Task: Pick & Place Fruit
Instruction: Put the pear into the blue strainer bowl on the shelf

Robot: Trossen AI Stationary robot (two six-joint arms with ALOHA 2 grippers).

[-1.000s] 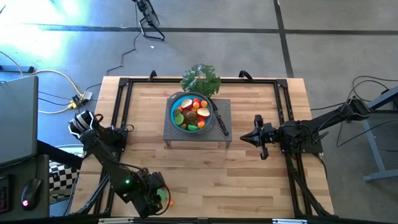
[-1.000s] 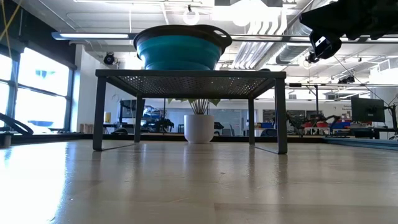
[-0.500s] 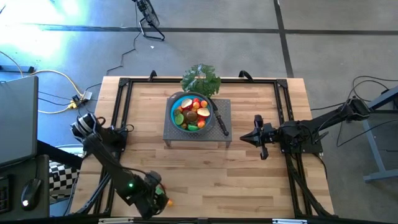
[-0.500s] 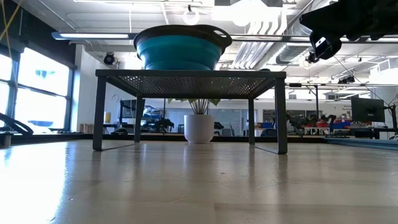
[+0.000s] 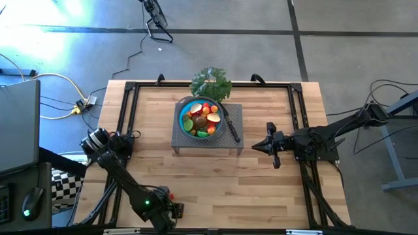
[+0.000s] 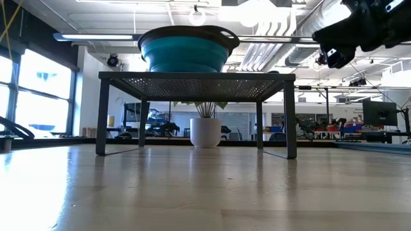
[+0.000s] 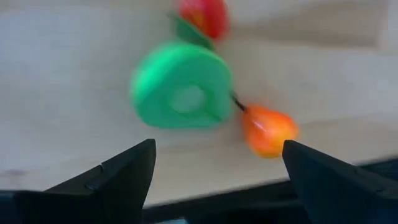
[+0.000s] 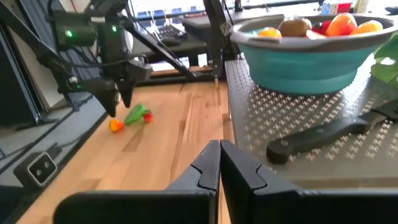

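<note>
Three small toy fruits lie on the wooden table near its near left edge: a green slice (image 7: 183, 93), a red fruit (image 7: 205, 15) and an orange fruit (image 7: 268, 129). My left gripper (image 7: 214, 162) hangs open just above them, pointing down, one finger on each side and touching nothing; the right wrist view shows it (image 8: 119, 99) over the fruits. In the high view it (image 5: 164, 210) hides most of them. My right gripper (image 8: 219, 165) is shut and holds nothing, hovering right of the stand (image 5: 264, 145). The blue bowl (image 5: 202, 117) holds several more fruits.
The bowl stands on a grey perforated stand (image 5: 230, 140), with a black-handled knife (image 5: 232, 128) beside it and a leafy green bunch (image 5: 211, 83) behind. Black frame rails (image 5: 124, 111) run along the table's sides. Bare wood lies between the stand and the near edge.
My left gripper has sunk toward the table and gone a little toward the near edge, rolling about its own axis, so that it now covers the fruits in the high view. My right gripper has tipped slightly downward in place.
</note>
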